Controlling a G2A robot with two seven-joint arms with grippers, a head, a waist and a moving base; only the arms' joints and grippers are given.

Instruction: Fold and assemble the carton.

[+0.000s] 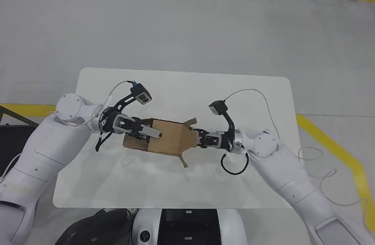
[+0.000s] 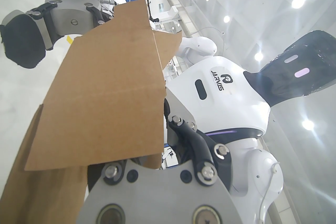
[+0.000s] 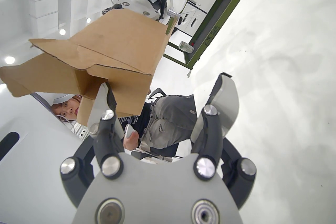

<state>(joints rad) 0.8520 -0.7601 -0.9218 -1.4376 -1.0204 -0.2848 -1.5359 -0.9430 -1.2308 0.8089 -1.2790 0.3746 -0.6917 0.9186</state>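
Carton (image 1: 167, 137): one unit, part-folded, located over the middle of the table (image 1: 175, 86) between two grippers. You will find the left gripper (image 1: 149, 131) clamped on one end of the carton. At the opposite end, the right gripper (image 1: 196, 139) has its jaws spread apart. One finger (image 3: 103, 101) touches a carton flap and the other stands clear of it.

Plain brown carton (image 1: 166, 138), no print or pattern, its cut edges a shade paler. The surface (image 1: 248, 177) beneath it is white. The floor (image 1: 175, 30) is pale grey, crossed by a yellow line (image 1: 28, 110). The right gripper (image 3: 164, 83) shows silver metal with black linkages. An olive-green frame (image 3: 214, 30) stands behind.
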